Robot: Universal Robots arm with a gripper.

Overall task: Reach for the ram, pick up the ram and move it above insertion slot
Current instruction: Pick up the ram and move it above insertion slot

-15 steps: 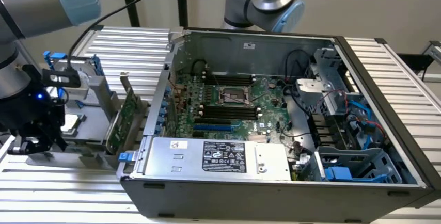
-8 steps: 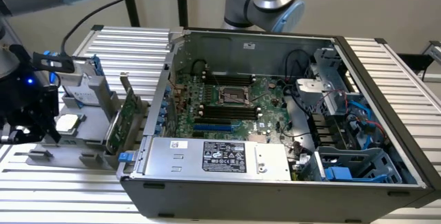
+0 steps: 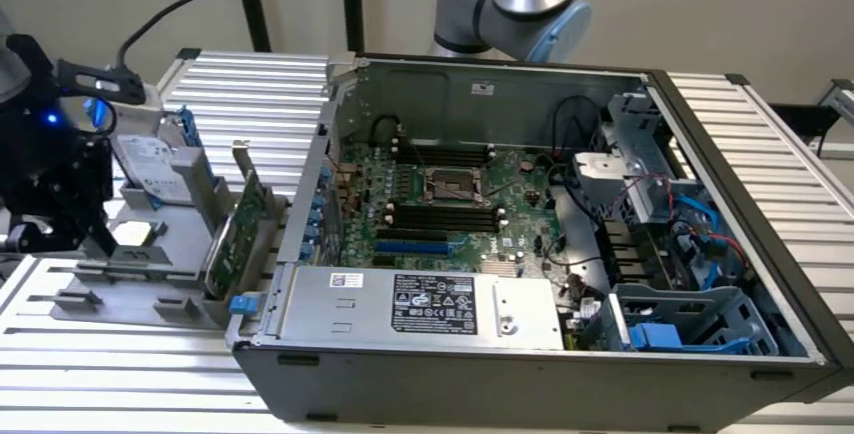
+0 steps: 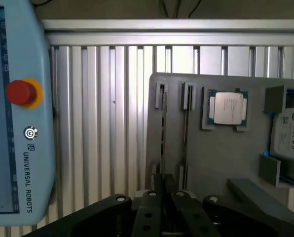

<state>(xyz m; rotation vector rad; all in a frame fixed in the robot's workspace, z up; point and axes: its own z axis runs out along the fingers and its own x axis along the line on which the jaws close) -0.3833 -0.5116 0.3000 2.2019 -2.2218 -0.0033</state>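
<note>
The ram [image 4: 163,123] is a long thin stick held on edge above a slot of the grey holder [image 4: 221,163]. In the wrist view my gripper [image 4: 164,186] sits at the near end of that slot, in line with the stick. Its two black fingers [image 4: 158,183] are shut on the ram, with only a sliver between them. In the exterior view the gripper [image 3: 60,219] hangs over the holder [image 3: 134,299] at that view's left. The black motherboard slots [image 3: 441,216] lie inside the open computer case [image 3: 534,354].
A second holder slot [image 4: 185,123] runs beside the first. A processor chip [image 4: 228,108] and a hard drive [image 4: 287,133] also sit on the holder. A wider green card with a blue clip [image 3: 240,239] stands against the case. A teach pendant [image 4: 18,108] lies on the ribbed table [image 4: 107,123].
</note>
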